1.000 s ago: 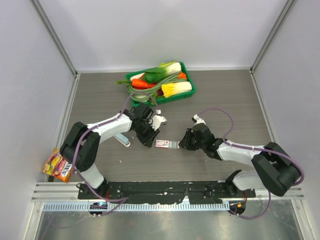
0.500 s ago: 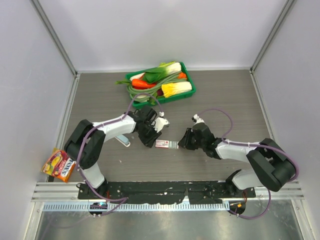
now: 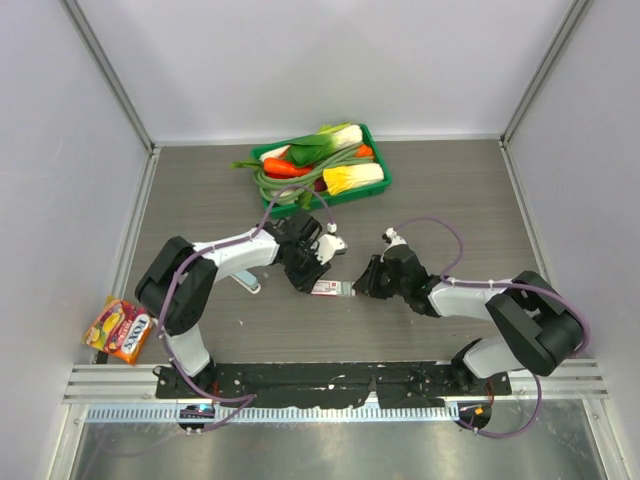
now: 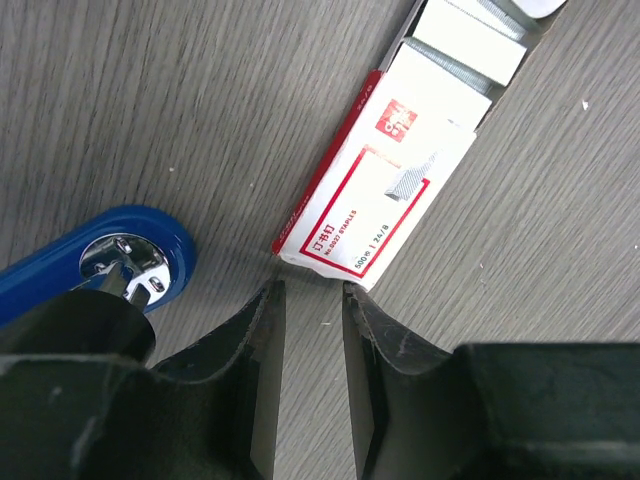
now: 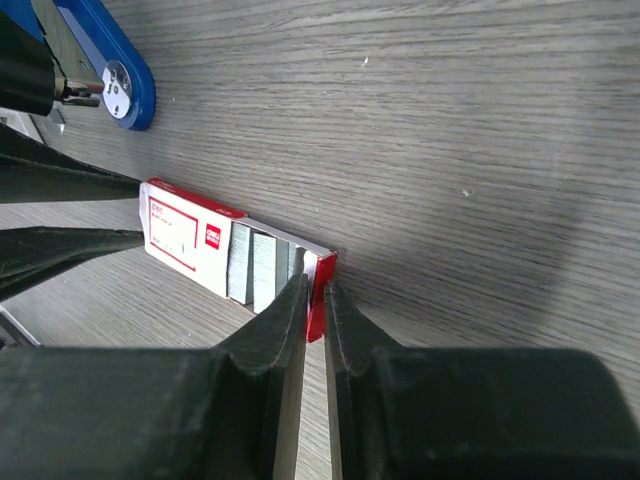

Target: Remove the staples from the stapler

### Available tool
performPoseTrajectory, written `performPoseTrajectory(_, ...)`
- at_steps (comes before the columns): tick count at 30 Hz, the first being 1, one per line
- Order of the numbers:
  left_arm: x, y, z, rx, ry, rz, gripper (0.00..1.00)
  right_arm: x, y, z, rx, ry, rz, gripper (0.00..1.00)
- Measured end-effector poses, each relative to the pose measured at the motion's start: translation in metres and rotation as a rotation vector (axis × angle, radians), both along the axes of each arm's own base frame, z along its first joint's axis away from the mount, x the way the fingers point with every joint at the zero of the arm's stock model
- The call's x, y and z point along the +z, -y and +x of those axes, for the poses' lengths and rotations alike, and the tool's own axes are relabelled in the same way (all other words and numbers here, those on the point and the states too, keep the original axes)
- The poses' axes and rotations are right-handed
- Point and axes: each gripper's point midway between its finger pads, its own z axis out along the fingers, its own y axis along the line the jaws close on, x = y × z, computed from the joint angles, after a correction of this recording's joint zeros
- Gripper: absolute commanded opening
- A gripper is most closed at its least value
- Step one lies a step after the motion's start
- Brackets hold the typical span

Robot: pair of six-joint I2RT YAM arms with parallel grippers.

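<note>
Left gripper [image 4: 308, 290] has edged up to the flat red-and-white carton [image 4: 390, 190].
Its jaws stand apart, empty; right gripper [image 5: 314, 290] pinches the carton's red end; small dark blue stapler [image 4: 50, 278] lies unheld beside the left gripper, so unloading waits.

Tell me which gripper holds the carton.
The right gripper: it pinches the red end flap of the carton. The left gripper is only slightly open, beside its other end.

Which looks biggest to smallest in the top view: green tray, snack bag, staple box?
1. green tray
2. snack bag
3. staple box
The differences are plain, with no ties.
</note>
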Motion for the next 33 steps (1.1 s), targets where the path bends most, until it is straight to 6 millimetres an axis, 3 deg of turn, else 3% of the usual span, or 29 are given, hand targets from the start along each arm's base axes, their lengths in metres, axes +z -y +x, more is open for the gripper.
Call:
performPoseTrajectory(26, 0.001, 0.008, 0.003, -0.015, 0.001, -0.005, 0.33, 0.0, -0.04, 0.008, 0.044, -0.004, 0.112, 0.15)
performPoseTrajectory(28, 0.001, 0.008, 0.003, -0.015, 0.001, -0.005, 0.33, 0.0, -0.04, 0.009, 0.043, -0.002, 0.115, 0.17)
performPoseTrajectory(33, 0.001, 0.008, 0.003, -0.016, 0.0, -0.003, 0.33, 0.002, -0.041, 0.01, 0.038, 0.005, 0.118, 0.35)
